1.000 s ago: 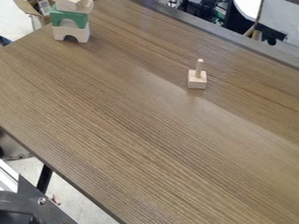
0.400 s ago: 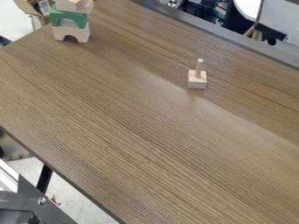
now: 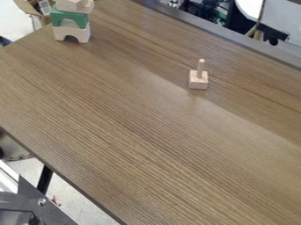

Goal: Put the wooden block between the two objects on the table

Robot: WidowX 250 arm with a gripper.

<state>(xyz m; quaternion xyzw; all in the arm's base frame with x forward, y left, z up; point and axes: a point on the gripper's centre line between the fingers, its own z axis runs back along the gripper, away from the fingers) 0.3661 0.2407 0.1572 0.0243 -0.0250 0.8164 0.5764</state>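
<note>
At the lower left, a dark metal plate (image 3: 35, 197) is jutting in; whether the jaws are clenching or releasing, I cannot tell. At the upper left, pale wooden pieces (image 3: 70, 4) are topping a green arch (image 3: 57, 16), which is resting on a pale arch (image 3: 82, 35). Right of centre, a wooden block (image 3: 199, 83) is sitting on the worktop (image 3: 147, 136), its peg (image 3: 201, 68) standing upright.
</note>
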